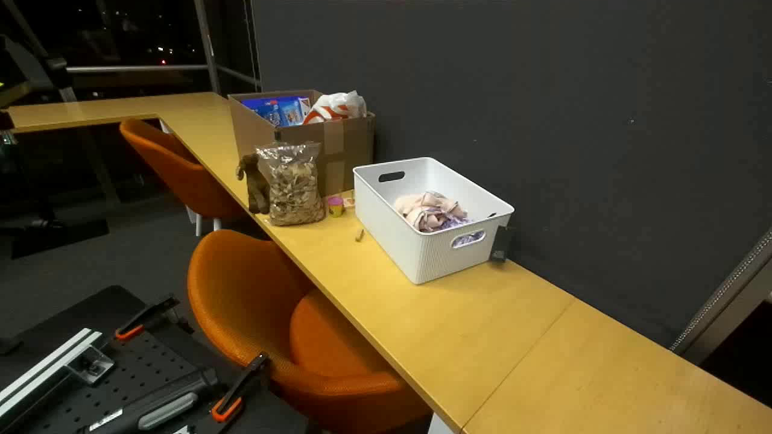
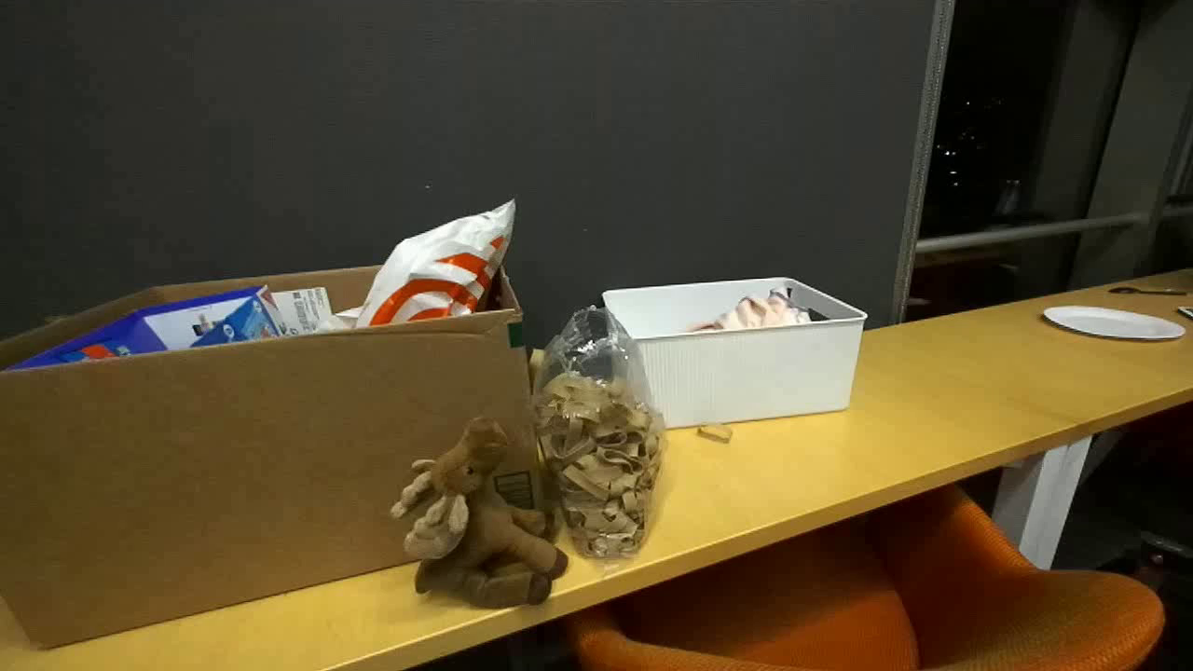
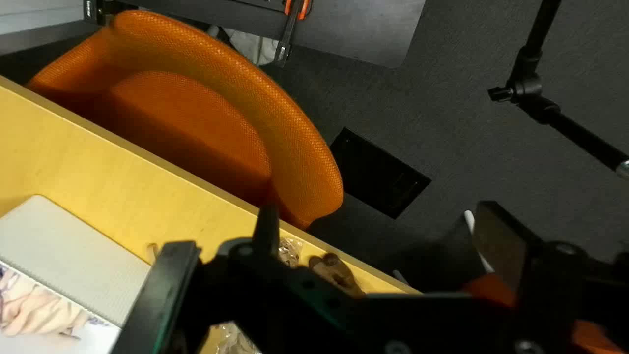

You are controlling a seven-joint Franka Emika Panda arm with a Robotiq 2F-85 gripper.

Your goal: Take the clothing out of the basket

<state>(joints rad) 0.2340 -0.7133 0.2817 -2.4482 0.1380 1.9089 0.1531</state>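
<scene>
The white basket [image 1: 443,258] stands on the yellow table against the dark wall. It shows in both exterior views [image 2: 755,375] and at the lower left of the wrist view [image 3: 69,260]. Crumpled pale pink and lilac clothing [image 1: 429,211] lies inside it, and it also shows in an exterior view [image 2: 762,312] and in the wrist view [image 3: 37,307]. My gripper [image 3: 376,221] shows in the wrist view and at the upper left edge of an exterior view. Its fingers are wide apart with nothing between them. It is off to one side of the basket, apart from it and the clothing.
A cardboard box [image 2: 261,466] with packages, a clear bag of brown strips [image 1: 295,190] and a brown plush toy [image 2: 485,531] stand beside the basket. A small cup [image 1: 335,207] is near the bag. Orange chairs [image 1: 253,301] stand along the table edge. A white plate [image 2: 1114,323] lies farther along.
</scene>
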